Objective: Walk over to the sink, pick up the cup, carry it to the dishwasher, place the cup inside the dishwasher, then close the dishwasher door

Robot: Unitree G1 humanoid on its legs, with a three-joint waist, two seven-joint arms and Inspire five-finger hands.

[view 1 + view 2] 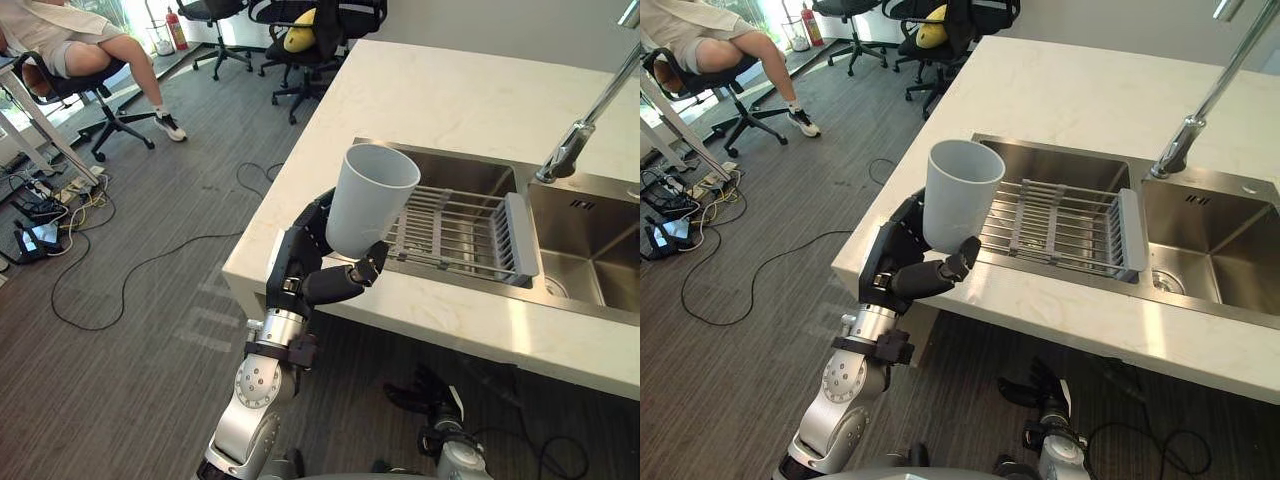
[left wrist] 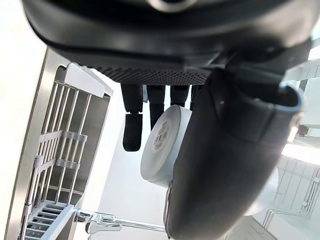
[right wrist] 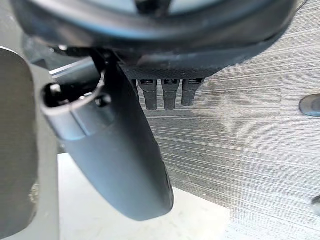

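While left hand fingers curl round cup, right hand fingers foreshortened, apparently relaxed

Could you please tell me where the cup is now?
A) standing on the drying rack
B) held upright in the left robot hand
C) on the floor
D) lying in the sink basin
B: the left robot hand has its fingers and thumb curled round the cup, mouth up, clear of the drying rack.

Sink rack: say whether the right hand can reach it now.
Probably not: the right hand hangs below the counter, whose edge lies between it and the rack.
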